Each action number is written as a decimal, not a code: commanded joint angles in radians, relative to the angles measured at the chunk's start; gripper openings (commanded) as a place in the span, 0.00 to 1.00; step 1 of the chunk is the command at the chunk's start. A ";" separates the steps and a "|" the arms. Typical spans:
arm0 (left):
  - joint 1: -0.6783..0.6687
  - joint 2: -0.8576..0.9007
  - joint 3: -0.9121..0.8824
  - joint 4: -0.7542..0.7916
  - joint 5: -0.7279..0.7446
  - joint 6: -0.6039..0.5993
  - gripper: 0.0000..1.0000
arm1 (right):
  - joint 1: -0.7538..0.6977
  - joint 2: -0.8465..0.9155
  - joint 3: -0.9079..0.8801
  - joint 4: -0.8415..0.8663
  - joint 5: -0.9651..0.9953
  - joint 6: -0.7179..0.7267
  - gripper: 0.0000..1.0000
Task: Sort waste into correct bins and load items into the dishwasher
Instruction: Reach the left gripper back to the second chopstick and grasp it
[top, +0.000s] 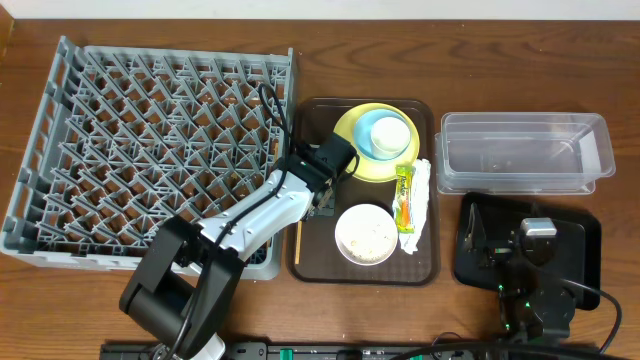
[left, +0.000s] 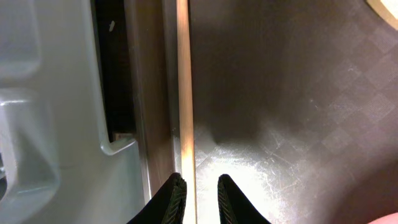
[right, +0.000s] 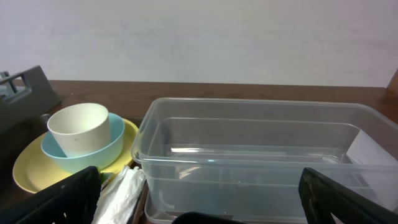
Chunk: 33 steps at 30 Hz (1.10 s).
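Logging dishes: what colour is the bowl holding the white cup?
The bowl is light blue, clearest in the right wrist view.

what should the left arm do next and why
Probably shut the left gripper on the chopstick. In the left wrist view the stick lies along the left edge of the brown tray and runs in between the parted fingertips, closer to one of them. Nothing is gripped yet, so closing seems the step before carrying it to the dish rack.

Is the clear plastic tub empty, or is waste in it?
Empty. The clear tub shows only bare walls and floor; the sachet and napkin lie on the brown tray.
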 joint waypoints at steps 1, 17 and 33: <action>-0.002 0.012 -0.013 0.013 -0.027 -0.025 0.22 | 0.015 -0.005 -0.001 -0.004 -0.005 0.013 0.99; -0.005 0.013 -0.051 0.084 -0.114 -0.102 0.19 | 0.015 -0.005 -0.001 -0.004 -0.005 0.013 0.99; -0.026 0.013 -0.079 0.111 -0.147 -0.137 0.19 | 0.015 -0.005 -0.001 -0.004 -0.005 0.013 0.99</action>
